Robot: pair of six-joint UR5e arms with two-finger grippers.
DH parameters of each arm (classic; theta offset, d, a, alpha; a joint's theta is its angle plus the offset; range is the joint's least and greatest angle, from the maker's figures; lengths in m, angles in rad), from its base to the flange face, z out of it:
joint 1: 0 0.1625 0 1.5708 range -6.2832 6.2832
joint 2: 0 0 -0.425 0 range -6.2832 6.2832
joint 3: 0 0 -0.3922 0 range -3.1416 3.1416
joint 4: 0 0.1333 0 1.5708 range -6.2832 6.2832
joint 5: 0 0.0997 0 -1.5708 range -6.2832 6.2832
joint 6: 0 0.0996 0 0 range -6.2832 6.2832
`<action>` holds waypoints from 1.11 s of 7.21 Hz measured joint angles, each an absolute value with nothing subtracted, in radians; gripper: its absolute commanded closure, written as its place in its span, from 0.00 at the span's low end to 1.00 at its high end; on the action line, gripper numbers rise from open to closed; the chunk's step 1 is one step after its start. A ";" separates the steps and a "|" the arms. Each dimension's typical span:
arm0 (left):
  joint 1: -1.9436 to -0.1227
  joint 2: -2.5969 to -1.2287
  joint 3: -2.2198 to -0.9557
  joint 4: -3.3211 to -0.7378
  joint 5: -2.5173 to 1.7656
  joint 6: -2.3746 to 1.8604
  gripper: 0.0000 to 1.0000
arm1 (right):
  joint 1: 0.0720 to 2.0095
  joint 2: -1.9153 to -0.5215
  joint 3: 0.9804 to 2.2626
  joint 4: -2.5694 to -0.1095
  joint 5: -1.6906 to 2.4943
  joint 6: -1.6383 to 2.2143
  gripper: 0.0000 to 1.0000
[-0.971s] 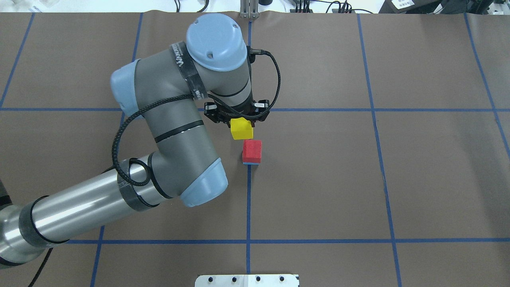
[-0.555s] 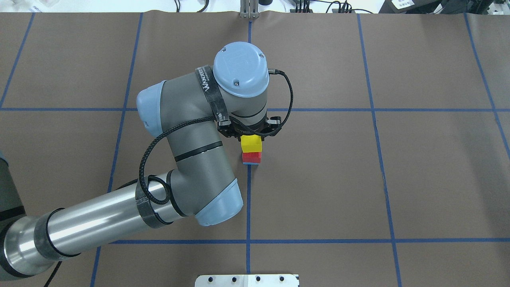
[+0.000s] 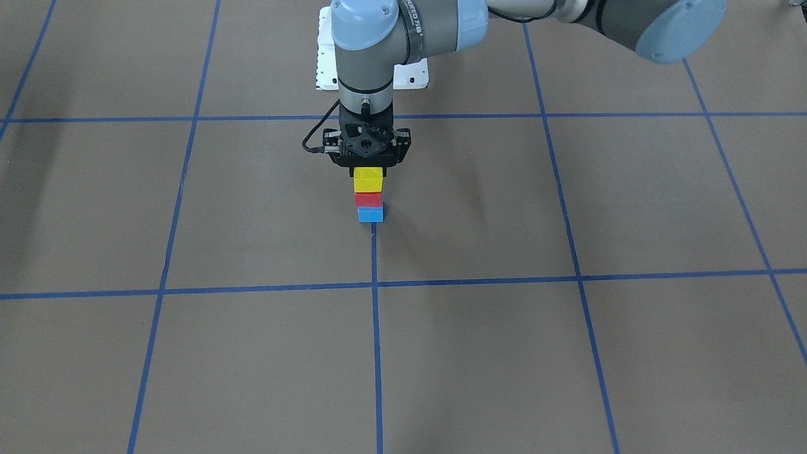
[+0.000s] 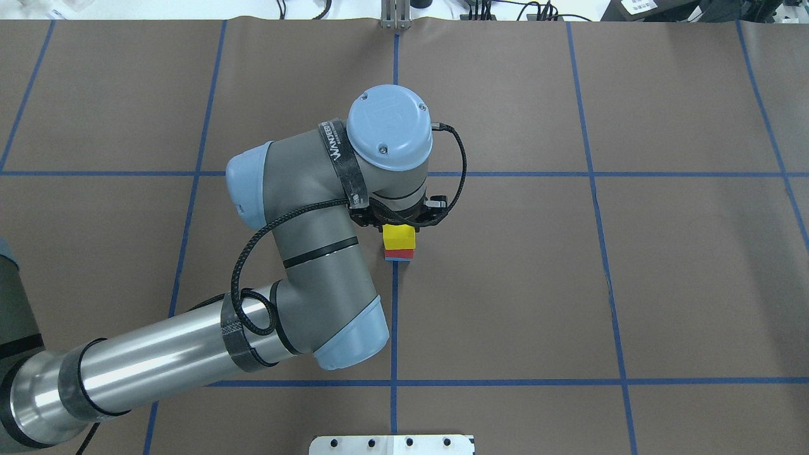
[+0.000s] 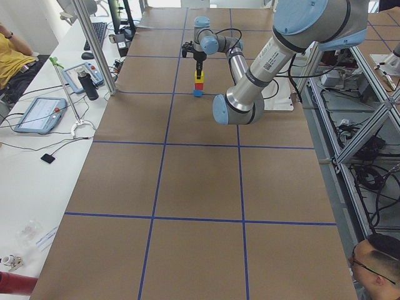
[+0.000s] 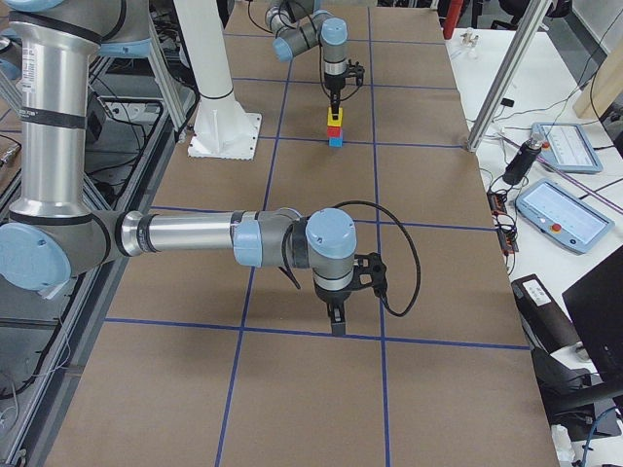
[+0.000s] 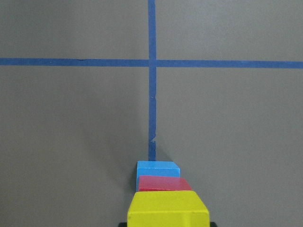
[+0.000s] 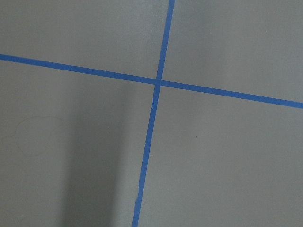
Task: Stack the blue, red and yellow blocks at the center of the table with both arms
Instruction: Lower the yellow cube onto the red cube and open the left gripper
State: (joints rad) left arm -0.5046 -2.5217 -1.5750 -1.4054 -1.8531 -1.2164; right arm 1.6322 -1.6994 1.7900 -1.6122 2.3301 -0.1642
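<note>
The blue block (image 3: 371, 215) sits on the brown worktop (image 3: 567, 353) near its middle, on the centre strip of blue tape (image 3: 374, 328). It lies between two tape crossings, one toward 12 o'clock and the other toward 6 o'clock in the overhead view. The red block (image 3: 369, 199) lies squarely on it, and the yellow block (image 3: 368, 181) rests on the red one, so the three make an upright column with edges close to flush. The left pincer (image 3: 368, 165) points straight down over the column and is closed narrowly on the upper part of the yellow block, its black body directly above. The left arm (image 4: 316, 253) reaches in from about 8 o'clock in the overhead view, and its wrist hides the far side of the stack there. In the left wrist view the three blocks step away from the lens toward 12 o'clock, yellow nearest and blue farthest. The right pincer (image 6: 336, 319) shows only in the exterior right view, hanging high over the worktop well apart from the stack, at about 6 o'clock from it in that view; I cannot tell how wide it stands. The right wrist view shows only bare worktop and a tape crossing.
</note>
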 measured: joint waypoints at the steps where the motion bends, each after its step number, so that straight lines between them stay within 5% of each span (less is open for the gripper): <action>1: -0.502 -2.522 -1.575 -1.406 -1.851 -1.216 0.83 | 1.632 -1.700 1.789 -1.612 2.330 -0.164 0.00; 2: -0.501 -2.522 -1.574 -1.407 -1.850 -1.215 0.76 | 1.632 -1.700 1.789 -1.612 2.330 -0.164 0.00; 7: -0.492 -2.522 -1.574 -1.410 -1.834 -1.211 0.01 | 1.632 -1.702 1.789 -1.612 2.330 -0.165 0.00; 8: -0.489 -2.522 -1.574 -1.411 -1.830 -1.210 0.01 | 1.632 -1.702 1.789 -1.612 2.330 -0.164 0.00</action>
State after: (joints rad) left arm -0.4895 -2.5216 -1.5740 -1.4110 -1.8303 -1.2104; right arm 1.6322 -1.7016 1.7894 -1.6122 2.3301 -0.1643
